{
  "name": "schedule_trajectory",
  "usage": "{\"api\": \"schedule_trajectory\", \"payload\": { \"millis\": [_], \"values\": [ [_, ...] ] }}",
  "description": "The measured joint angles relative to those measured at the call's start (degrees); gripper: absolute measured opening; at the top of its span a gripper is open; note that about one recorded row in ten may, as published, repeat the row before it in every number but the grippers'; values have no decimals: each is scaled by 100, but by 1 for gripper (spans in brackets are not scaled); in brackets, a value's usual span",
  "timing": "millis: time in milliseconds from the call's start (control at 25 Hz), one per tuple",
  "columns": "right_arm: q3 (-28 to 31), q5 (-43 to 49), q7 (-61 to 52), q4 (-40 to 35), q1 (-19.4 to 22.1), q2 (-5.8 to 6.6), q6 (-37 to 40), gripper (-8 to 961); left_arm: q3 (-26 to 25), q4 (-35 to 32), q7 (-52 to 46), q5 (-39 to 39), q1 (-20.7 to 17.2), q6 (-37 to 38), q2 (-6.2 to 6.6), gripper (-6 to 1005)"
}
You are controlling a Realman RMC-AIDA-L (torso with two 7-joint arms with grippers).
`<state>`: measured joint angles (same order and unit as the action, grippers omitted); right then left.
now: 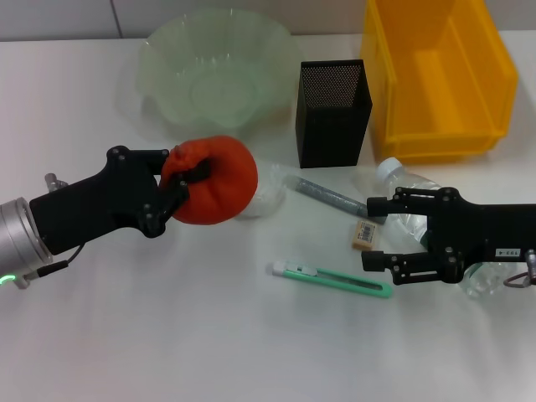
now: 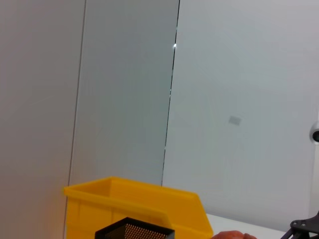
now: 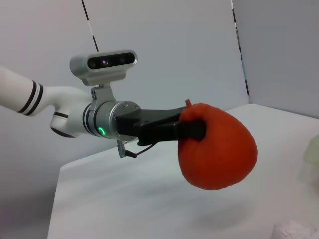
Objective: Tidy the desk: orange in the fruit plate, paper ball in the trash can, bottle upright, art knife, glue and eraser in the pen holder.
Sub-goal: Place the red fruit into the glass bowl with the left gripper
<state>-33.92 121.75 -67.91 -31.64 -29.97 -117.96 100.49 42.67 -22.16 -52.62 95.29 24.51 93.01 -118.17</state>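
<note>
The left pincer (image 1: pixel 186 186) pinches the orange (image 1: pixel 214 180), up off the table (image 1: pixel 167 335); the plate (image 1: pixel 213 71) sits just past it. The right pincer (image 1: pixel 378 234) is spread above the lying bottle (image 1: pixel 410 197).

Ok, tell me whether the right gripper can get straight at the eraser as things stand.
Probably yes. The right gripper is open above the bottle, and the eraser lies bare on the table just past its fingertips. The left gripper, holding the orange, is well clear.
</note>
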Motion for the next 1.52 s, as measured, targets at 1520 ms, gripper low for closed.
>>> {"api": "schedule_trajectory", "payload": {
  "millis": [1520],
  "values": [
    [35, -398, 115, -58, 40, -96, -875, 805, -5, 1119, 512, -1875, 1484, -2674, -105, 48]
  ]
}}
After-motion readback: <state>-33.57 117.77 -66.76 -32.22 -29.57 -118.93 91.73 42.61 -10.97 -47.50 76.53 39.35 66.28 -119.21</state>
